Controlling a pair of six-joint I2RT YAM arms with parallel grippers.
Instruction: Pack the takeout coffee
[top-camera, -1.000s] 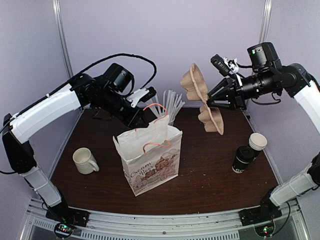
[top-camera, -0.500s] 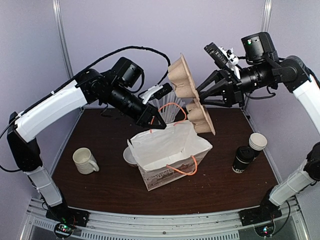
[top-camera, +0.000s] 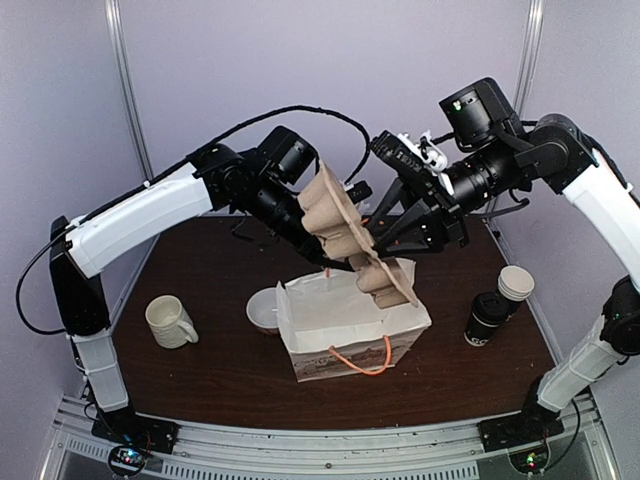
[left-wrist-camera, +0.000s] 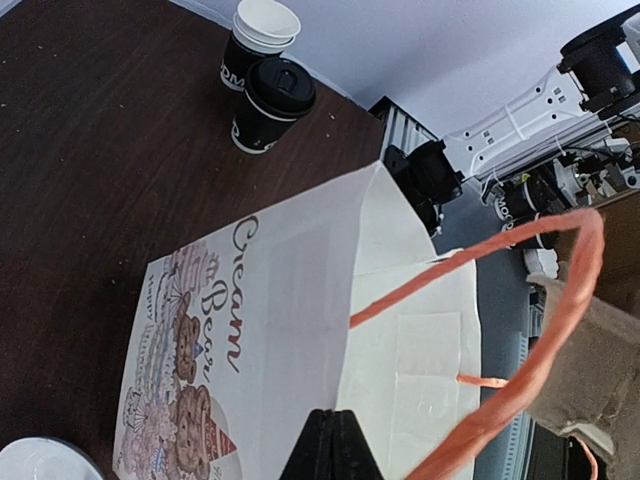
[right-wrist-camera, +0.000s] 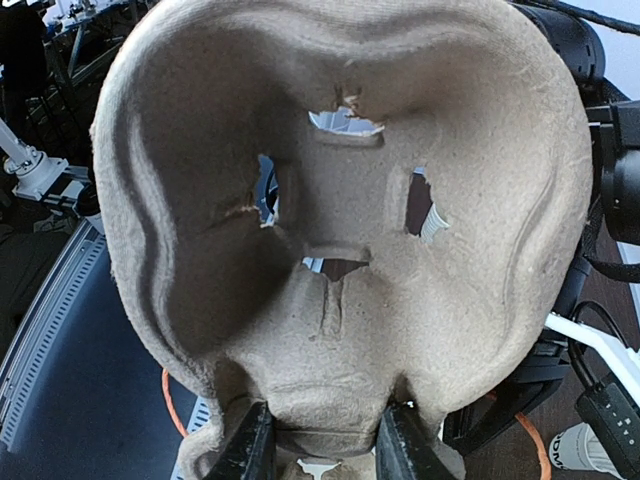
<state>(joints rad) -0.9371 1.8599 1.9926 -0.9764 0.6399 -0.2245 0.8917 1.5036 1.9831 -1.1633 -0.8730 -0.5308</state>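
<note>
The takeout coffee (top-camera: 487, 318), a black cup with a black lid, stands on the table at the right; it also shows in the left wrist view (left-wrist-camera: 272, 105). My left gripper (top-camera: 325, 262) is shut on the top edge of the white paper bag (top-camera: 350, 330), its fingertips (left-wrist-camera: 335, 450) pinching the paper (left-wrist-camera: 300, 330). My right gripper (top-camera: 380, 237) grips a brown pulp cup carrier (top-camera: 345, 230) and holds it tilted at the bag's open mouth. The carrier (right-wrist-camera: 340, 200) fills the right wrist view, gripped at its narrow middle.
A black cup with white cups stacked in it (top-camera: 515, 283) stands just behind the coffee. A cream mug (top-camera: 168, 322) sits at the left. A white round dish (top-camera: 265, 310) lies beside the bag's left side. The bag's orange handle (left-wrist-camera: 520, 360) loops near the carrier.
The right gripper has carried the carrier left to the bag's mouth. The left gripper has swung right with the bag's edge, and the bag has shifted right and leaned over.
</note>
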